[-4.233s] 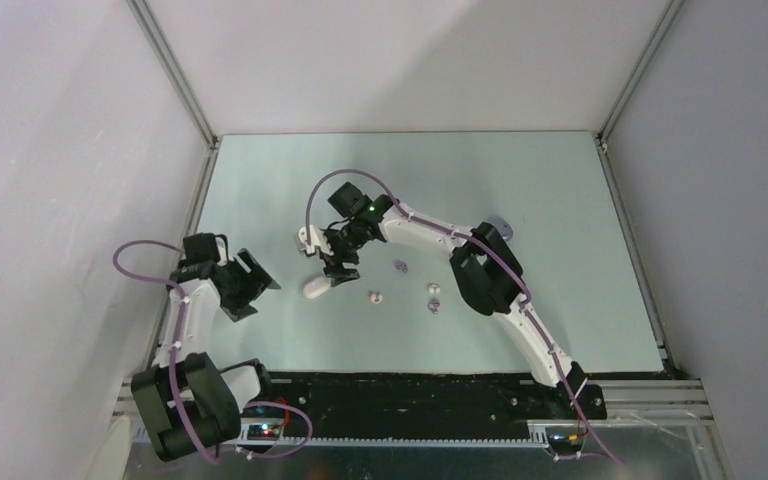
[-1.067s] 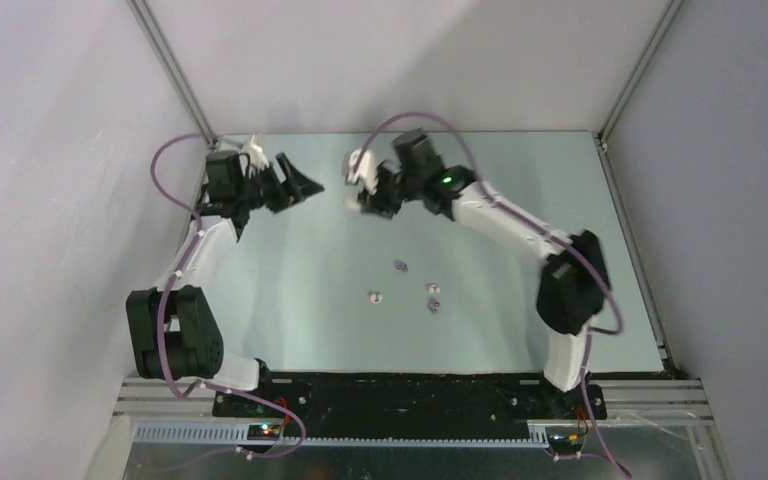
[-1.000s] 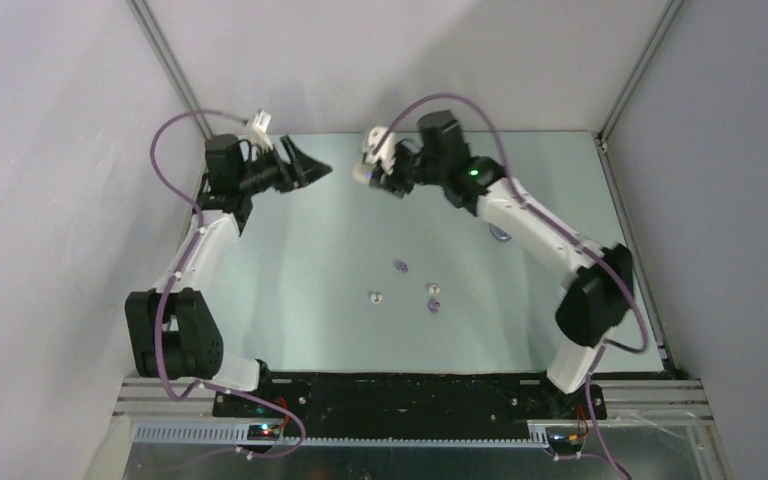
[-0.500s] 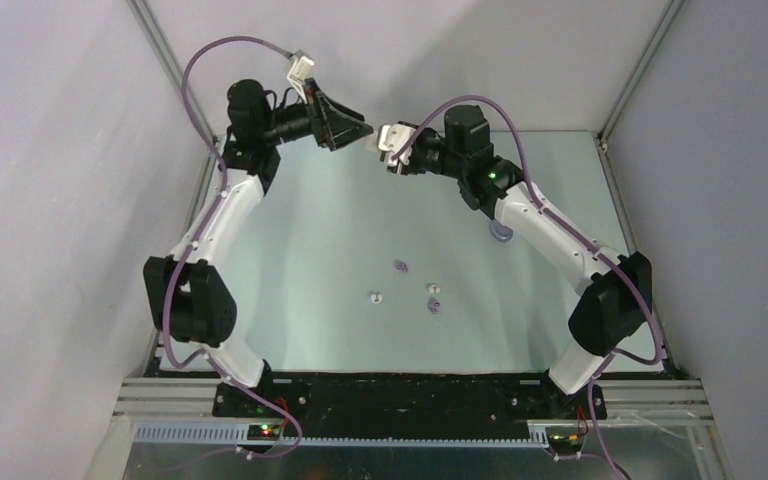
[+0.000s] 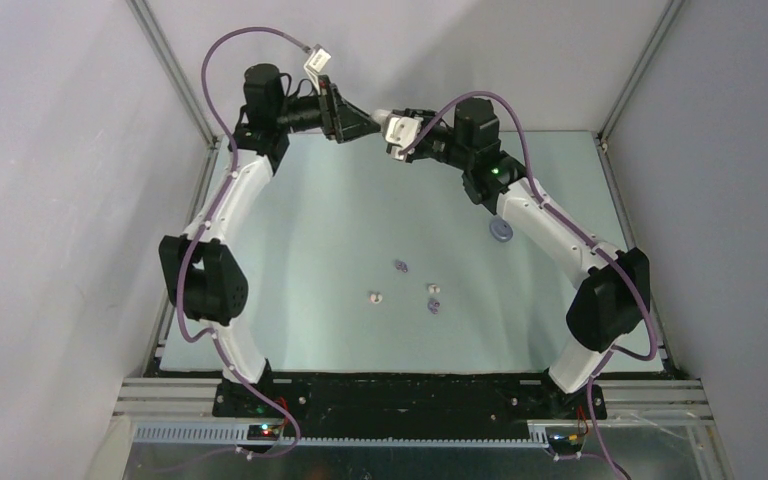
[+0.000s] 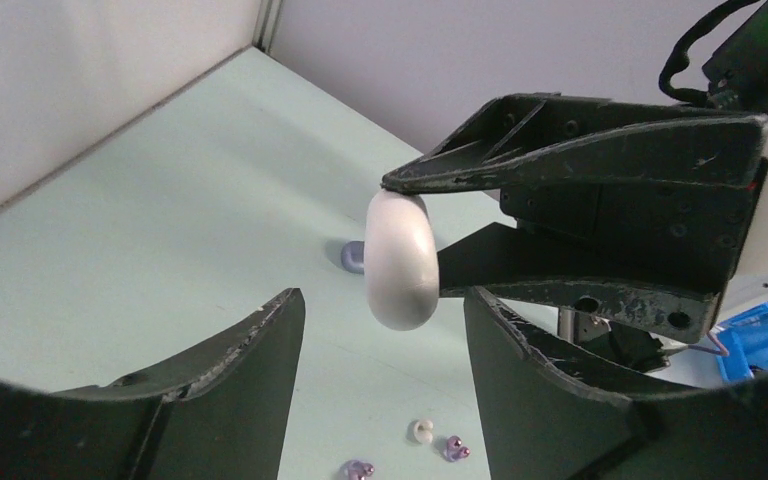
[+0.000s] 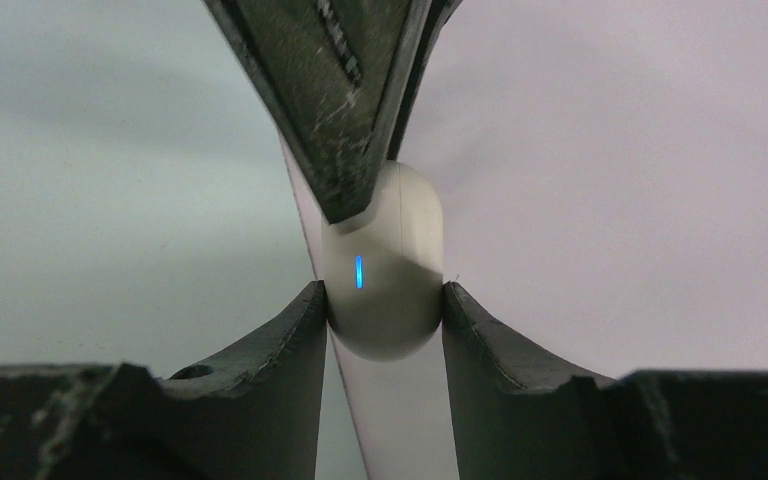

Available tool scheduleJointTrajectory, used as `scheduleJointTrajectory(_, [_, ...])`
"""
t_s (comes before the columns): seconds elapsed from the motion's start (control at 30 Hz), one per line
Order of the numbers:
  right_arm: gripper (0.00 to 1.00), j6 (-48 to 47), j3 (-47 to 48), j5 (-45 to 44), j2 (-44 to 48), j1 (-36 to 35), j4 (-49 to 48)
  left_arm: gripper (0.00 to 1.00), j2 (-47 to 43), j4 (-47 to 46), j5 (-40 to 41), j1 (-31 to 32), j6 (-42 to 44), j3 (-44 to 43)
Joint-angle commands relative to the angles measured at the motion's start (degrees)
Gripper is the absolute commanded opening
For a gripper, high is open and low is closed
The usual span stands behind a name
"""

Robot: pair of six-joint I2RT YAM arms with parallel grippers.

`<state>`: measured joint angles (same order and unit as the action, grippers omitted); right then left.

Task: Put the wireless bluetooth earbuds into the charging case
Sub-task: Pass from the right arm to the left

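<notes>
My right gripper [image 7: 382,290] is shut on a white pebble-like charging case [image 7: 385,275] with a blue light, held high over the table's far edge. In the left wrist view the case [image 6: 400,260] hangs between my right gripper's black fingers [image 6: 570,150]. My left gripper [image 6: 382,300] is open, its fingertips on either side of the case's end. In the top view the two grippers, left [image 5: 365,125] and right [image 5: 388,122], meet tip to tip. Two purple earbuds [image 5: 400,266] [image 5: 435,306] and two white earbuds [image 5: 375,297] [image 5: 433,289] lie on the table.
A purple case [image 5: 501,230] lies on the table [image 5: 290,300] under the right arm; it also shows in the left wrist view [image 6: 353,257]. Grey walls and metal corner posts [image 5: 175,75] close in the back and sides.
Both arms have risen and swung to the back. The right gripper has carried the white case up, and the open left gripper has come round its end.
</notes>
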<state>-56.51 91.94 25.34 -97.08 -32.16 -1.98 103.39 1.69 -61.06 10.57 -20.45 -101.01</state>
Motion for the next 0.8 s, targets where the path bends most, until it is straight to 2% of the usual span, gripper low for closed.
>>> scheduleJointTrajectory(0.0, [0.33, -1.49, 2.64, 1.11, -0.30, -0.30, -4.60, 0.63, 0.21, 0.80, -2.22, 0.75, 1.66, -2.77])
scheduleJointTrajectory(0.6, [0.33, -3.21, 1.04, 1.31, 1.02, -1.45, -4.92, 0.40, 1.16, -4.09, -4.46, 2.18, 0.36, -2.66])
scheduleJointTrajectory(0.67, [0.33, -3.23, 0.85, 1.17, 1.16, -1.50, -5.05, 0.36, 1.14, -4.38, -4.76, 2.18, 0.15, -2.50])
scheduleJointTrajectory(0.77, [0.34, -3.08, 0.60, 1.03, 1.42, -1.73, -5.10, 0.18, 1.13, -6.21, -5.42, 2.18, -1.17, -2.18])
